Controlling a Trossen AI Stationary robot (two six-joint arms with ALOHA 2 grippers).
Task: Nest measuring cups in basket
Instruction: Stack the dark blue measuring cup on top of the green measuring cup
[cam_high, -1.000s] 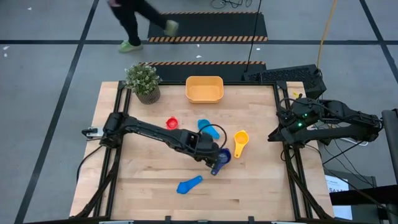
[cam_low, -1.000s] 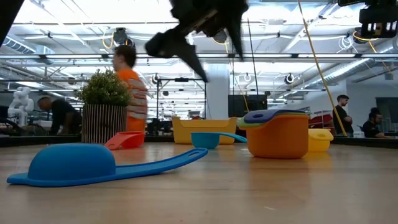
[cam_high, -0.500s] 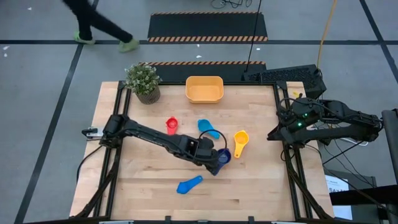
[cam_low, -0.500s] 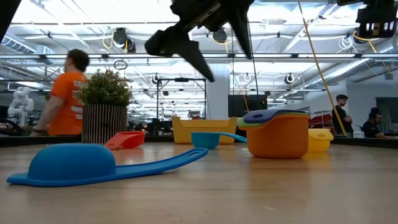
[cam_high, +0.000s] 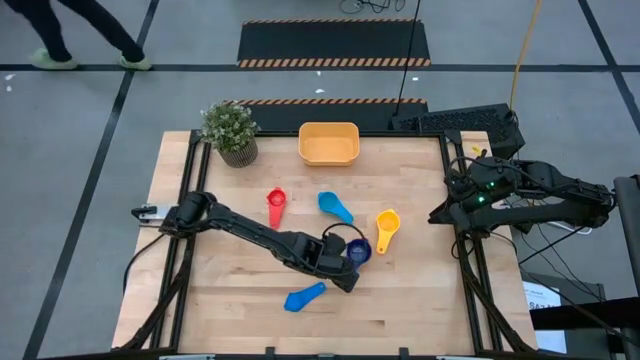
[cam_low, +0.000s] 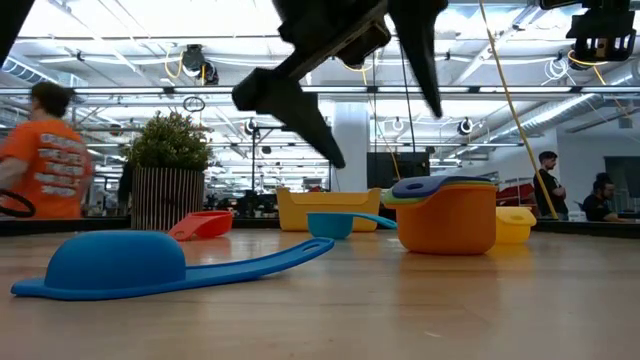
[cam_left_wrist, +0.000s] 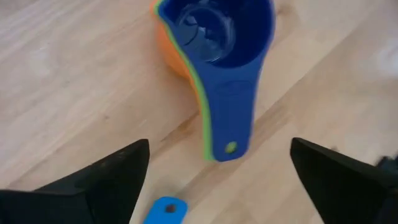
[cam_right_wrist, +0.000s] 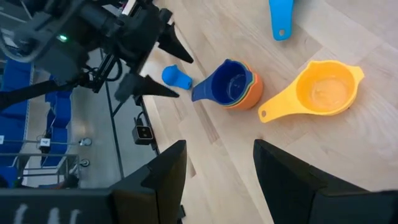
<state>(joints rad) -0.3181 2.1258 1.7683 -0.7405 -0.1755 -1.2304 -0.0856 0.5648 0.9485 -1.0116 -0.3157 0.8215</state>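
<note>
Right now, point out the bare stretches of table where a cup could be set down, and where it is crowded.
Free: the strip between the plant and the red cup, the near edge beyond the upside-down light blue cup, and the right side past the yellow cup. Crowded: the middle, where the left gripper hangs open by the nested stack.

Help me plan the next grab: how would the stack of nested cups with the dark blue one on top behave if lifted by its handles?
The nested stack looks like rigid plastic, so probably stiff and light. Its handles lie overlapped, so pinching them together likely lifts all cups at once. The cups sit loosely nested, so tilting might let the dark blue cup slide out.
</note>
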